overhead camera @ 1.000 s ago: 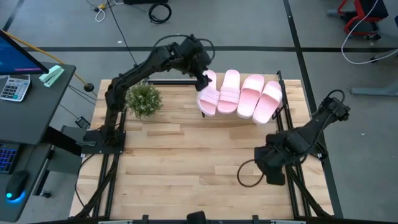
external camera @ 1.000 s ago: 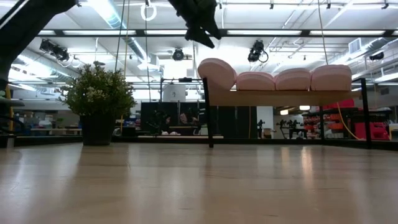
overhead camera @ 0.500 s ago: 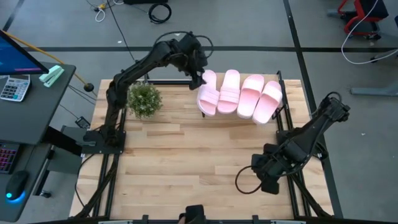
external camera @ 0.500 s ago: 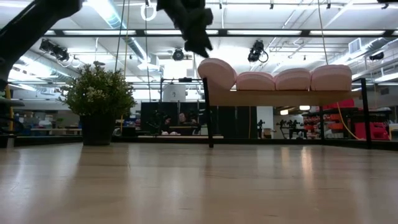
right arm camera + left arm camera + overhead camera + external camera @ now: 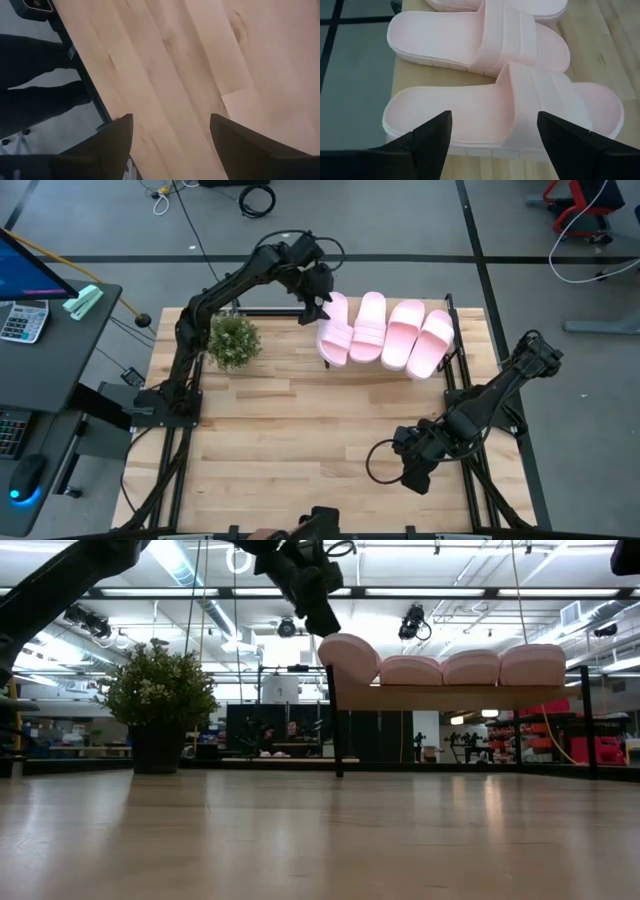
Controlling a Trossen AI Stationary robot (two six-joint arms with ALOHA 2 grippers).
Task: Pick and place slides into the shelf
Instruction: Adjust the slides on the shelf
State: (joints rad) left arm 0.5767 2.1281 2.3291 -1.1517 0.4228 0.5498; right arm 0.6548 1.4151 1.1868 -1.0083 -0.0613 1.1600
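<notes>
Several pale pink slides point(image 5: 385, 332) lie side by side on the shelf point(image 5: 450, 696), soles down, at the table's far right. My left gripper point(image 5: 318, 306) hovers open just above the far end of the leftmost slide point(image 5: 505, 112); in the left wrist view its fingers stand apart over that slide's footbed, and in the low view the gripper point(image 5: 322, 618) hangs a little above the slide point(image 5: 350, 655). My right gripper point(image 5: 410, 476) is open over bare tabletop point(image 5: 200, 60) toward the near right, pointing down, with nothing between its fingers.
A small potted plant point(image 5: 231, 340) stands at the far left of the plank table point(image 5: 300, 430), close beside my left arm. The shelf's thin black uprights point(image 5: 334, 720) rise at its sides. A desk with a keyboard and calculator point(image 5: 25, 320) stands left of the table.
My left gripper has come down toward the leftmost slide's far end and rolled about its own axis, staying open. My right gripper has sunk and moved toward the table's near edge and left, rolling too. The slides have stayed where they were.
</notes>
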